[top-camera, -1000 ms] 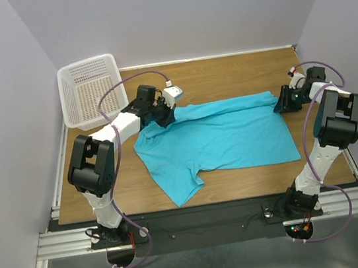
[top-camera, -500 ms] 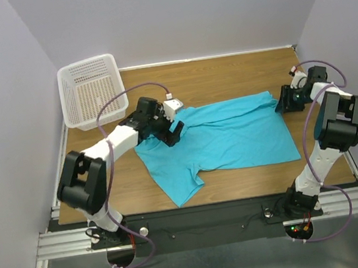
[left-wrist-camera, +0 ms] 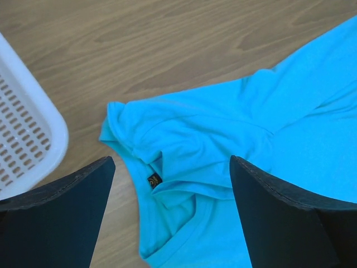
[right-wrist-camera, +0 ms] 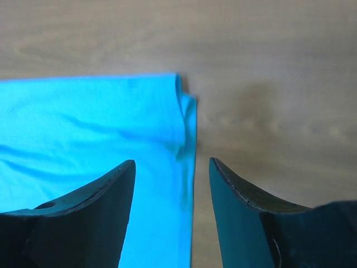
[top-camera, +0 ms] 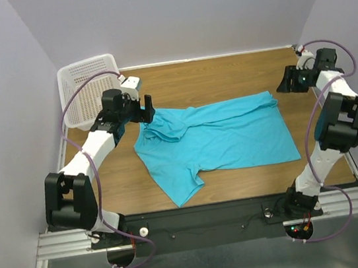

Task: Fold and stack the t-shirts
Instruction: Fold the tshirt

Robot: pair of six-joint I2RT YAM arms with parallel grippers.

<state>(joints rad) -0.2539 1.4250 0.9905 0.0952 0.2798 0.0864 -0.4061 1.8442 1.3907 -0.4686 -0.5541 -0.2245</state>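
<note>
One turquoise t-shirt lies spread on the wooden table, collar end to the left and bunched, one sleeve pointing at the near edge. In the left wrist view its crumpled neck and small dark label show below the fingers. My left gripper hovers open over that collar end with nothing between its fingers. My right gripper is open and holds nothing, just beyond the shirt's far right corner, raised off the cloth.
A white mesh basket stands at the far left corner, close behind the left gripper; its rim shows in the left wrist view. Bare wood runs along the back of the table.
The left gripper has opened, let go of the collar end and drawn back up and left toward the basket. The right gripper has opened wider and pulled away from the shirt's corner.
</note>
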